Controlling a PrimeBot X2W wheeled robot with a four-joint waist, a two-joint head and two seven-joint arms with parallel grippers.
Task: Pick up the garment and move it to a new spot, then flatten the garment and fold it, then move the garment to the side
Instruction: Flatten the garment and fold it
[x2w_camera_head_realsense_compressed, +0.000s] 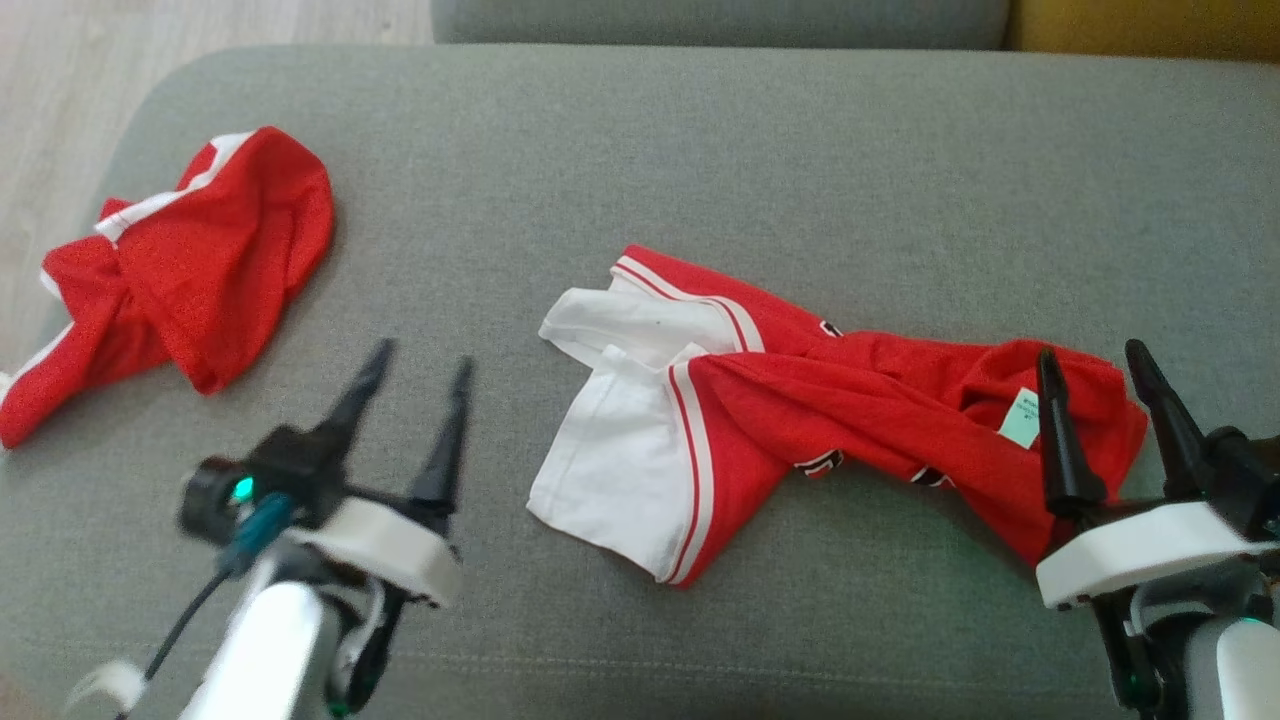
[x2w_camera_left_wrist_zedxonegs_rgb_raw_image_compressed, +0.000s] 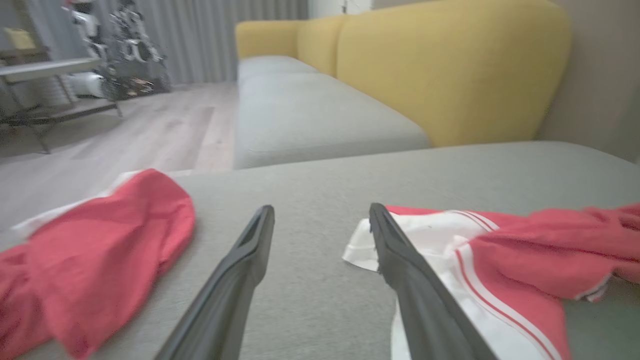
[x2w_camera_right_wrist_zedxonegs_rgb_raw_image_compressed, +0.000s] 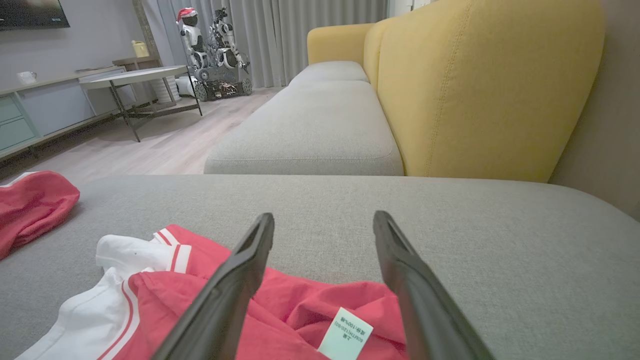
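From the head: two grippers, both low in the view, fingers pointing up it. Left gripper (x2w_camera_head_realsense_compressed: 423, 354) at lower left over the bare grey seat (x2w_camera_head_realsense_compressed: 700, 150), fingers spread, gripping nothing. Right gripper (x2w_camera_head_realsense_compressed: 1090, 350) at lower right, fingers spread wide, tips over the red end of the garment (x2w_camera_head_realsense_compressed: 850, 410), both to the right of its one pale label (x2w_camera_head_realsense_compressed: 1020, 417); impossible to tell whether touching. Two pieces of clothing: the garment mid-seat, and a second garment (x2w_camera_head_realsense_compressed: 210, 260), red with white trim, crumpled near the seat's left edge, well apart. Garment bunched, long axis across the view, white end toward the left gripper, red end toward the right.

From the left wrist: left gripper (x2w_camera_left_wrist_zedxonegs_rgb_raw_image_compressed: 321, 207) low over the seat (x2w_camera_left_wrist_zedxonegs_rgb_raw_image_compressed: 450, 170), fingers apart, bare cloth of the seat between them. Garment (x2w_camera_left_wrist_zedxonegs_rgb_raw_image_compressed: 525, 250) right of the fingers, white end nearest; second garment (x2w_camera_left_wrist_zedxonegs_rgb_raw_image_compressed: 100, 250) to their left.

From the right wrist: right gripper (x2w_camera_right_wrist_zedxonegs_rgb_raw_image_compressed: 323, 215) angled down, fingers apart. Red folds of the garment (x2w_camera_right_wrist_zedxonegs_rgb_raw_image_compressed: 300, 305) and the label (x2w_camera_right_wrist_zedxonegs_rgb_raw_image_compressed: 346, 339) between them. White end off to the left, second garment (x2w_camera_right_wrist_zedxonegs_rgb_raw_image_compressed: 35, 200) beyond.
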